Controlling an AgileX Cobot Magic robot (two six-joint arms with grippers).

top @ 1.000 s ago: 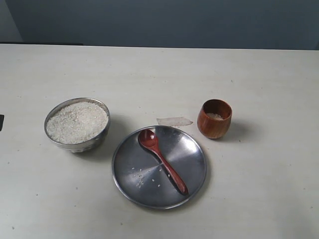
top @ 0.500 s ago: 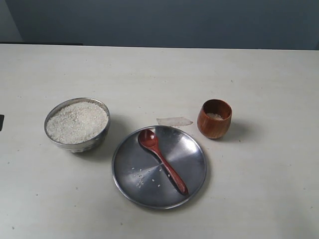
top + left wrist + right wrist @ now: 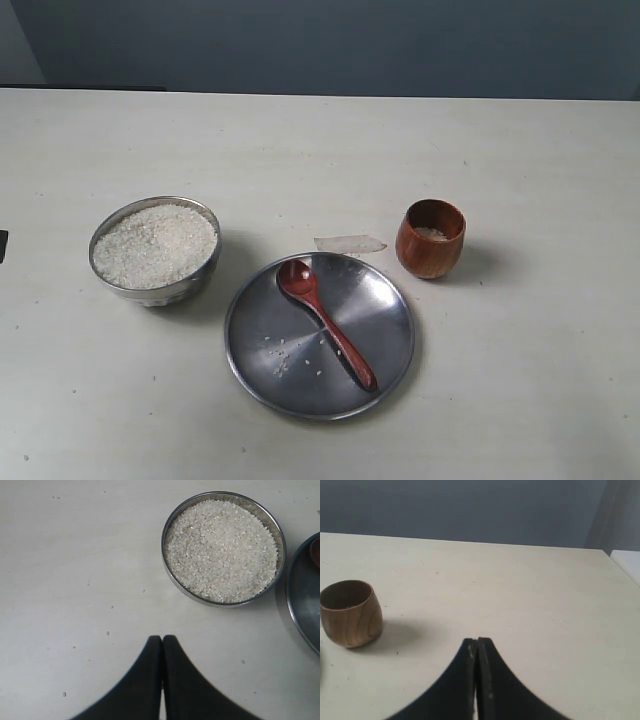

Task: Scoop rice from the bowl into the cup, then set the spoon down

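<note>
A steel bowl [image 3: 205,275] at the left holds a heap of white rice [image 3: 155,245]; the left wrist view shows the same bowl [image 3: 171,521] and rice [image 3: 222,550]. The wooden spoon [image 3: 325,322] lies on a wide steel plate [image 3: 390,330], head toward the back. A brown wooden cup [image 3: 430,240] stands to the right with a little rice inside; the right wrist view has the cup [image 3: 351,614] too. My left gripper [image 3: 162,639] is shut and empty, above bare table short of the bowl. My right gripper [image 3: 477,641] is shut and empty, away from the cup. Neither arm shows in the exterior view.
A small clear strip [image 3: 350,243] lies on the table behind the plate. Loose rice grains [image 3: 280,358] are scattered on the plate. The plate's rim [image 3: 295,610] shows beside the bowl in the left wrist view. A dark wall runs behind the table.
</note>
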